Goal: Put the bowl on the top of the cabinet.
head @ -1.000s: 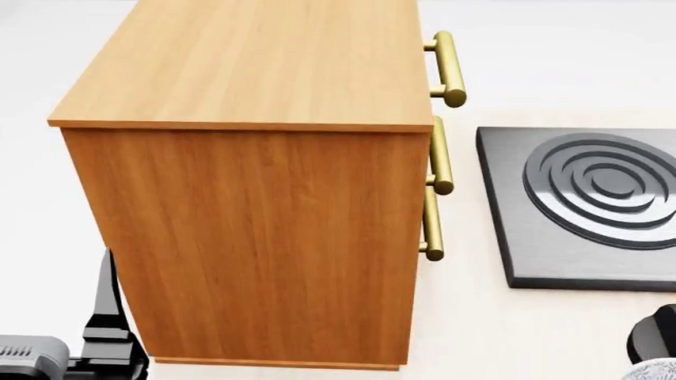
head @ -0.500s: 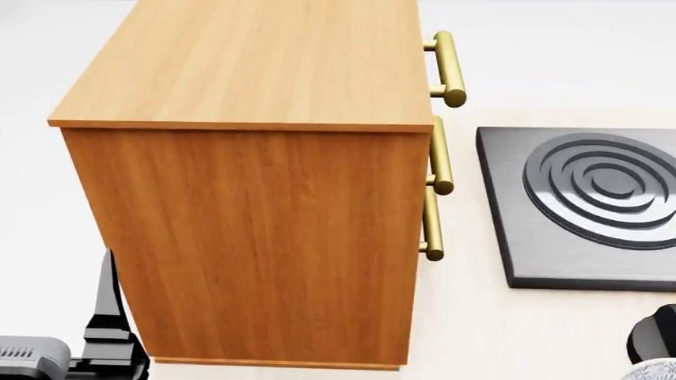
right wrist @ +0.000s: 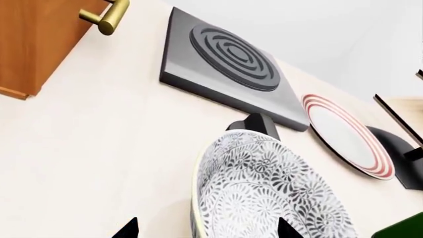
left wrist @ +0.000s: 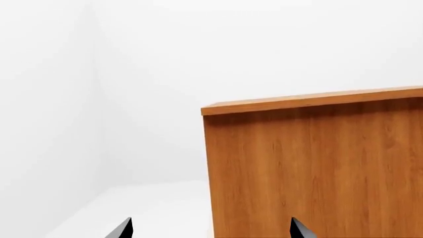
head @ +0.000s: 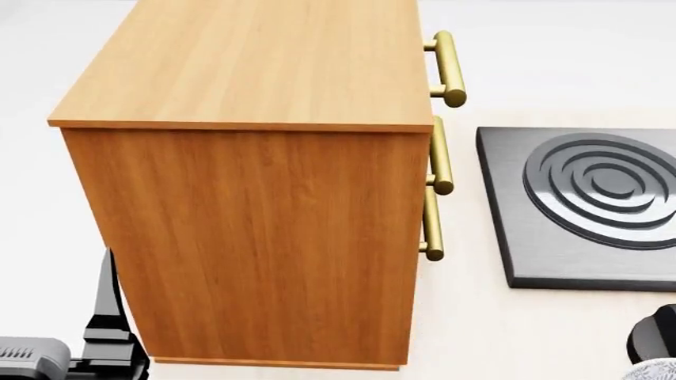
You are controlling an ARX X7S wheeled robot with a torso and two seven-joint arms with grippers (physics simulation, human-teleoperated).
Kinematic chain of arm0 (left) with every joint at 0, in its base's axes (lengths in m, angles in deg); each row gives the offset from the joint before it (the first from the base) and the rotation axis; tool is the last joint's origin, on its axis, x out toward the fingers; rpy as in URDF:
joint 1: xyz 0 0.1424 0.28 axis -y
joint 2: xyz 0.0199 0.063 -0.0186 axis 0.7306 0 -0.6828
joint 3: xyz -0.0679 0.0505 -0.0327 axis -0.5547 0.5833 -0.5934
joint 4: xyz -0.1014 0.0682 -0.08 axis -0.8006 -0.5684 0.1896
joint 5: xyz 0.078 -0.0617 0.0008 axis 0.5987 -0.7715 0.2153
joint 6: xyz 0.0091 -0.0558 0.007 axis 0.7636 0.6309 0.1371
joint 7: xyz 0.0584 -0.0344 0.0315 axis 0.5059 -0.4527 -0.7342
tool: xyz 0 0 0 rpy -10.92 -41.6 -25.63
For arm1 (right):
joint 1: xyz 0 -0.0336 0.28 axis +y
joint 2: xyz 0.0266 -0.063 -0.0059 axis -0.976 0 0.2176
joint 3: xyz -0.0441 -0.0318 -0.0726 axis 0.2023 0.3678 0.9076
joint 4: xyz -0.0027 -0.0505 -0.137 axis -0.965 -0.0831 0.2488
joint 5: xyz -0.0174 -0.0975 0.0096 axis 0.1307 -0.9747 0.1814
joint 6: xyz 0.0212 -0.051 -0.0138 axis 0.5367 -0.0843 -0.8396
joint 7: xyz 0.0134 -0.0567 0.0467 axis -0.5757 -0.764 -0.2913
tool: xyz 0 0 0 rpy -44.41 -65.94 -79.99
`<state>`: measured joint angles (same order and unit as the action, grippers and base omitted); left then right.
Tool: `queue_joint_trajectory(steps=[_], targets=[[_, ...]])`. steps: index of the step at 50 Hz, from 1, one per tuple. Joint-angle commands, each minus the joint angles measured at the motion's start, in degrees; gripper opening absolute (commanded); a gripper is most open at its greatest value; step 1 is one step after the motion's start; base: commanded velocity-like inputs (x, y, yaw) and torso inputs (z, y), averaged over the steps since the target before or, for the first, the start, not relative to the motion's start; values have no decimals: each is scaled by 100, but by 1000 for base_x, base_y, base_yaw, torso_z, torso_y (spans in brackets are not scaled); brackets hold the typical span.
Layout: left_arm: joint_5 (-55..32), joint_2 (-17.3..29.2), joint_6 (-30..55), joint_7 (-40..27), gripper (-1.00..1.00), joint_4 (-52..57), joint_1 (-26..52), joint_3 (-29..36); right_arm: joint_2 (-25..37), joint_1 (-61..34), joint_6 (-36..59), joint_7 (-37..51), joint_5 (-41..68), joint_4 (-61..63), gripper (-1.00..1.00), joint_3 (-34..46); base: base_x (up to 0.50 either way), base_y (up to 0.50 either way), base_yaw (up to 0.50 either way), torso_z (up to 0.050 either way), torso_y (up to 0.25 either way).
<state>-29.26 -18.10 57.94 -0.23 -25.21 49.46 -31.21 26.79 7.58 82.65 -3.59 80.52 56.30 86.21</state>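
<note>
The bowl (right wrist: 264, 193), white with a dense dark grey floral pattern and a pale rim, stands tilted close in front of my right gripper (right wrist: 206, 229). That gripper is open, its two dark fingertips wide apart, and the bowl's rim lies in line between them. A sliver of the bowl (head: 651, 370) shows at the head view's lower right corner. The orange-brown cabinet (head: 253, 198) fills the middle of the head view, its flat top bare. My left gripper (left wrist: 210, 229) is open beside the cabinet (left wrist: 317, 168) wall, below its top edge.
Brass handles (head: 446, 71) stick out of the cabinet's right side. A dark grey square slab with raised rings (head: 591, 206) lies right of it. Beyond the bowl stand a red-striped white plate (right wrist: 343, 136), black supports (right wrist: 254, 124) and a green thing (right wrist: 404, 229).
</note>
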Motion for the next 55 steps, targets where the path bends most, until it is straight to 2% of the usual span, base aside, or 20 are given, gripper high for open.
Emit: queue_joint_trajectory(steps=[1, 55], targets=[[-15, 17, -18, -21, 100, -31, 8, 10, -21, -64, -30, -21, -44, -118, 100, 65, 0, 0, 0, 0, 0], [-96, 85, -111, -141, 100, -88, -16, 46, -79, -199, -180, -94, -153, -402, 100, 224, 0, 0, 0, 0, 0]])
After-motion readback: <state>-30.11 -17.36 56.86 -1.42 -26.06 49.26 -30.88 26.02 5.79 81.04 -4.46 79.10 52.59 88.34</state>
